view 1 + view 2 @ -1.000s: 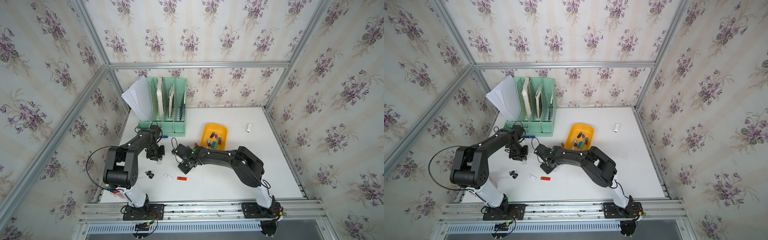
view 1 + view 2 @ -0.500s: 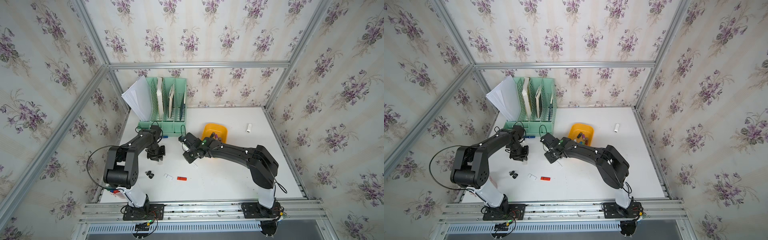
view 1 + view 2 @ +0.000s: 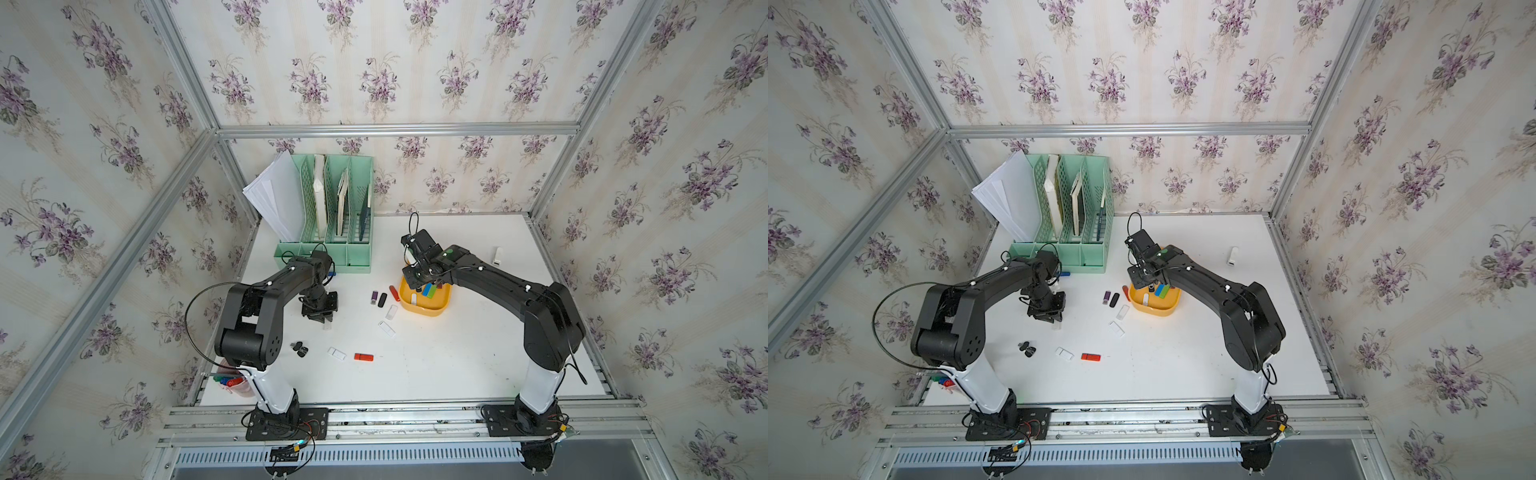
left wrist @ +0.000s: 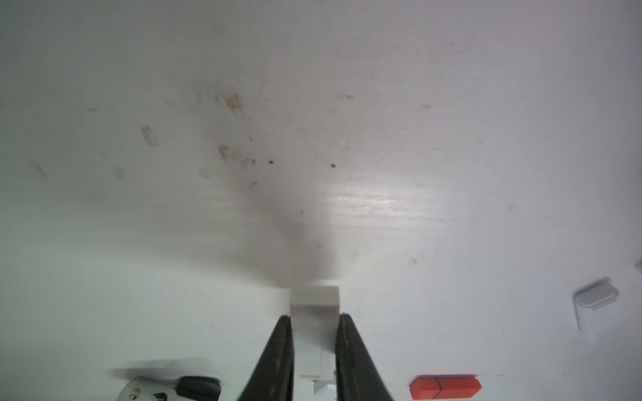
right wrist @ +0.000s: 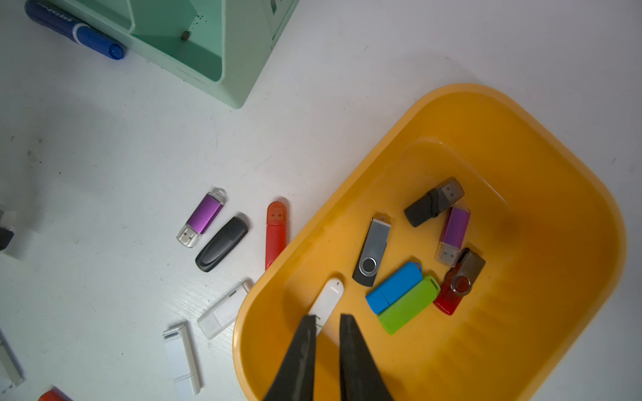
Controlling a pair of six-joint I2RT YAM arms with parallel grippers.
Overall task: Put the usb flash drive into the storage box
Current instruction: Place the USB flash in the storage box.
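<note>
Nearest, well left of the box [image 3: 428, 312]: red drive [image 3: 363, 356], loose on the table [image 3: 436, 365]. Further in, also well left of the box: left gripper [image 4: 314, 316], clenched on a white drive [image 4: 314, 298], tip poking past the fingertips [image 4: 281, 333]. Probably light, stiff and smooth-shelled, so apt to slip or twist; best pinched mid-body, away from any cap seam. Just left of the box: five loose drives [image 5: 222, 243]. Over the box's left part: right gripper [image 5: 328, 317], fingers [image 5: 298, 347] a narrow gap apart, nothing seen between the tips. Merely above the round-nosed drive [image 5: 330, 293] inside the box, half hidden behind one finger. Proof of the left grip only in the left wrist view; in both top views just a pale sliver under the gripper. Count of seven drives inside the box only in the right wrist view. Only in both top views: pale drive [image 3: 1233, 255], beyond the box and to its right.
</note>
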